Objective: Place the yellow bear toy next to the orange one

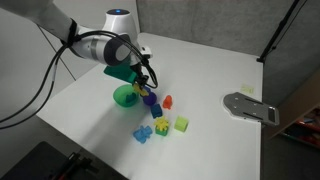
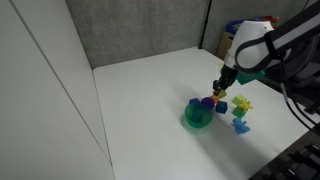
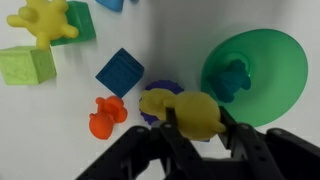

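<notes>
Wrist view: pincer closed on the yellow bear toy, one finger pressed to each side. The toy appears lifted clear of the desk. It hangs over a dark blue piece, which it partly hides. The orange one stands on the desk just beside that spot; blue cube near, green bowl on the opposite side.

In an exterior view the pincer hangs well above the desk, close to the orange one.

Judgement: grasp done, carry still under way. Left: lower onto bare desk next to the orange one, then release.
</notes>
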You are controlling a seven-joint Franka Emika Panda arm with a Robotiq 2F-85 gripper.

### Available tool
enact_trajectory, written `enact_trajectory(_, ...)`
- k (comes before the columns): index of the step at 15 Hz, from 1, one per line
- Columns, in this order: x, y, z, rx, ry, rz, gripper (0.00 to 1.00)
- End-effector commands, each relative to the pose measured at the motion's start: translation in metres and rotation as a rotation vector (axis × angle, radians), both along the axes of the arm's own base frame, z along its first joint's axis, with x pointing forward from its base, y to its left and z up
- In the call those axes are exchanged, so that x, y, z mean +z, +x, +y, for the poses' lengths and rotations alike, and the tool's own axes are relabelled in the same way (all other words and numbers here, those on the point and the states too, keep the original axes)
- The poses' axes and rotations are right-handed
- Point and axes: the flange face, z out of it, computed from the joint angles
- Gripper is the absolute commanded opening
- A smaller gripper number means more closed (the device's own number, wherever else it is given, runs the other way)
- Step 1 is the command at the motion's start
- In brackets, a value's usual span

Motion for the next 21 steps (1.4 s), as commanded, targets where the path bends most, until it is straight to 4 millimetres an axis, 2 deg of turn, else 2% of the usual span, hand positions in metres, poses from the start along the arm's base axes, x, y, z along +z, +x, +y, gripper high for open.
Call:
enact_trajectory(1, 0.008, 0.018, 0.004, -0.012, -0.034, -0.078, 0.18)
enact_trajectory(5, 0.009, 0.039, 0.005, -0.033, -0.063, -0.14, 0.18)
enact_trajectory(9, 0.0, 0.065, -0.013, -0.092, -0.068, -0.169, 0.18)
enact_trajectory(13, -0.018, 0.087, -0.036, -0.142, -0.084, -0.179, 0.18)
enact_trajectory(16, -0.038, 0.095, -0.052, -0.185, -0.096, -0.165, 0.18)
enact_trajectory(21, -0.061, 0.103, -0.063, -0.316, -0.071, -0.136, 0.18)
